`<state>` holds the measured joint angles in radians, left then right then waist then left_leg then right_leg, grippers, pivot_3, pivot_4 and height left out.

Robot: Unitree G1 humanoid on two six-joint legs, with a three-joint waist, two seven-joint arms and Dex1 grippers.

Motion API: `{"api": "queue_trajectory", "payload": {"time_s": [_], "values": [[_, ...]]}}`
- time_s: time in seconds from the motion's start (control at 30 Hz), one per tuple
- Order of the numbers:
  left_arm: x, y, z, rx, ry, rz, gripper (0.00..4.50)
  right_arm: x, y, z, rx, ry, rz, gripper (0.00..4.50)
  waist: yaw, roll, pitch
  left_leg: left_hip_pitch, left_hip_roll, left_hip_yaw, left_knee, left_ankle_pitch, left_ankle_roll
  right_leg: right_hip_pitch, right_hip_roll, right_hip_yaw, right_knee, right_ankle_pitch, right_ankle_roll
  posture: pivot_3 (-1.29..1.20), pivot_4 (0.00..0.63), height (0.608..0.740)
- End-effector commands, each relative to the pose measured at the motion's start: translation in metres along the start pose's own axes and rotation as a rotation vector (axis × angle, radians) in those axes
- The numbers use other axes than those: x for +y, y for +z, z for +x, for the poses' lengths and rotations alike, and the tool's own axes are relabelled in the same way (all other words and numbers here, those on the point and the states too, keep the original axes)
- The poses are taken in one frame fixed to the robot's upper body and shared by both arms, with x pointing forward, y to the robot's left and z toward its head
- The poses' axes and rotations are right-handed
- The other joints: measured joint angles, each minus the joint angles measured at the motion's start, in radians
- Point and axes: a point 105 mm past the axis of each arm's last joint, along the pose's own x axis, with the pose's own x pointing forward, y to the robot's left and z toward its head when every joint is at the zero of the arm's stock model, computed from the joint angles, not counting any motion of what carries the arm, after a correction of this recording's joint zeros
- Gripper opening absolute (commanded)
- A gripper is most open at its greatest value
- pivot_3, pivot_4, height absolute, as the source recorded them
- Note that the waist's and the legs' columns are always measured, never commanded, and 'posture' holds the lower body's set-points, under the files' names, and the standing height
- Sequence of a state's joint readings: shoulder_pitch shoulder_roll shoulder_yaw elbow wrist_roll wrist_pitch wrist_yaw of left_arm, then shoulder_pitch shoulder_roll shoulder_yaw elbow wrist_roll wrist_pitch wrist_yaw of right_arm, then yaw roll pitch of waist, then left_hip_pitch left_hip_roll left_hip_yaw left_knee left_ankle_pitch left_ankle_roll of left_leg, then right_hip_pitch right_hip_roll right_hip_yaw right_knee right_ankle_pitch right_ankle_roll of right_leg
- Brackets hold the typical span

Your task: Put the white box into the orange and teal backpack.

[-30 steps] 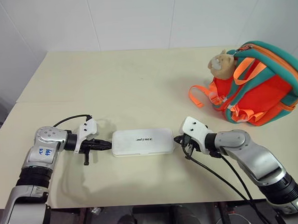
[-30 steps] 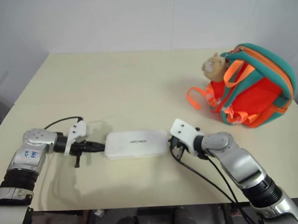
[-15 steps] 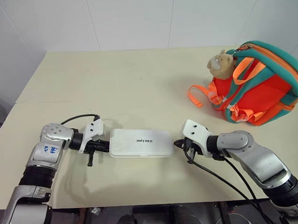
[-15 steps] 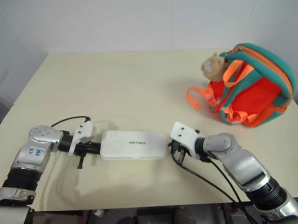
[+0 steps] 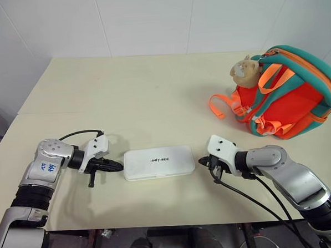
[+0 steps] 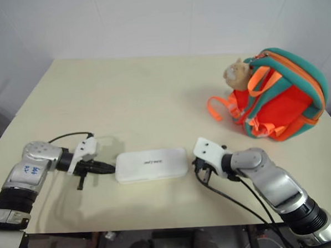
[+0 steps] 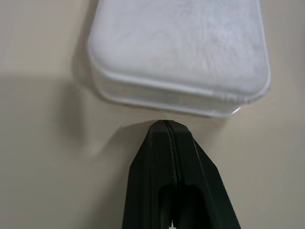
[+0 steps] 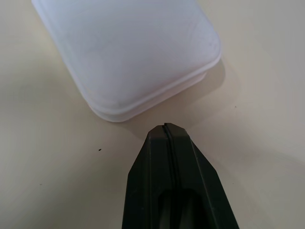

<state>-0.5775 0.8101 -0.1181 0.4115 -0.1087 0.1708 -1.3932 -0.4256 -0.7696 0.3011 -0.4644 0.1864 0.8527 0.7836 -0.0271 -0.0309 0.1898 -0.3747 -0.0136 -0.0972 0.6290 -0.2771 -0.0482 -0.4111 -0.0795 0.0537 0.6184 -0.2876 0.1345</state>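
Item: white box [image 5: 159, 162], flat rectangular case, rounded corners, smooth matte top with small dark lettering, a thin lip running round its side; lies flat on the surface [image 5: 136, 92] near the front edge, long side running left to right, between the two grippers. Item: left gripper [image 5: 119, 166], black fingers [image 7: 167, 157] pressed together and holding nothing, tip pointing at the box's left short end and just short of it; the left wrist view shows a narrow strip of bare surface between tip and box. Item: right gripper [image 5: 202, 162], fingers [image 8: 167, 152] likewise closed and empty, tip aimed at the box's right end near a rounded corner, a slightly wider gap there. Item: orange and teal backpack [image 5: 289, 92], soft fabric, orange-red panels, teal trim, orange webbing straps trailing onto the surface, small beige plush toy [image 5: 245, 70] on its left side; stands at the far right edge, well apart from the box. Item: surface, pale cream, smooth, rectangular, a faint seam running across its left part; the whole middle and far left lie bare, giving open room between box and backpack and behind the box up to the white wall [image 5: 143, 19]. Thin black cables run along both wrists.
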Motion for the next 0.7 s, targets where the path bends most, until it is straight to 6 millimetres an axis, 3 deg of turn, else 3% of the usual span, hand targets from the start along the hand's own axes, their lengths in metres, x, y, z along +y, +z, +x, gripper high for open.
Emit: {"api": "queue_trajectory", "payload": {"time_s": [0.03, 0.17, 0.4, 0.53, 0.57, 0.7], "values": [[0.006, -0.006, -0.013, 0.025, 0.055, -0.017, 0.0, -0.004, 0.008, -0.011, -0.024, -0.022, -0.031, 0.12, 0.0, 0.0, 0.0, 0.0, 0.0, 0.0, 0.0, 0.0, 0.0, 0.0, 0.0, 0.0, 0.0, 0.0, 0.0, 0.0, 0.15, 0.74], [0.013, -0.007, -0.023, 0.017, 0.116, -0.018, 0.0, -0.01, 0.005, -0.015, -0.017, -0.047, -0.019, 0.12, -0.002, 0.0, 0.0, 0.001, 0.0, 0.0, 0.0, 0.0, 0.0, 0.0, 0.0, 0.0, 0.0, 0.0, 0.0, 0.0, 0.15, 0.74], [0.032, 0.011, -0.036, -0.094, 0.265, 0.03, 0.0, -0.033, 0.009, -0.031, -0.064, -0.137, 0.036, 0.12, 0.001, 0.0, 0.0, 0.0, 0.0, 0.0, 0.0, 0.0, 0.0, 0.0, 0.0, 0.0, 0.0, 0.0, 0.0, 0.0, 0.15, 0.74], [0.046, 0.005, -0.042, -0.057, 0.375, -0.065, 0.0, -0.035, 0.016, -0.04, -0.107, -0.115, 0.086, 0.12, 0.003, 0.0, 0.0, -0.001, 0.0, 0.0, -0.001, 0.0, 0.0, 0.0, 0.0, 0.0, -0.001, 0.0, 0.0, 0.0, 0.15, 0.74], [0.048, 0.0, -0.042, -0.03, 0.397, -0.109, 0.37, -0.034, 0.018, -0.041, -0.117, -0.1, 0.1, 0.83, 0.003, 0.0, 0.0, -0.001, 0.0, 0.0, -0.001, 0.0, 0.0, 0.0, 0.0, 0.0, -0.001, 0.0, 0.0, 0.0, 0.15, 0.74], [0.051, 0.012, -0.043, -0.104, 0.415, -0.156, 1.38, -0.034, 0.025, -0.044, -0.153, -0.091, 0.128, 1.96, -0.001, 0.0, 0.0, -0.001, 0.0, 0.0, -0.001, 0.0, 0.0, 0.0, 0.0, 0.0, 0.0, 0.0, 0.001, 0.0, 0.15, 0.74]]}}
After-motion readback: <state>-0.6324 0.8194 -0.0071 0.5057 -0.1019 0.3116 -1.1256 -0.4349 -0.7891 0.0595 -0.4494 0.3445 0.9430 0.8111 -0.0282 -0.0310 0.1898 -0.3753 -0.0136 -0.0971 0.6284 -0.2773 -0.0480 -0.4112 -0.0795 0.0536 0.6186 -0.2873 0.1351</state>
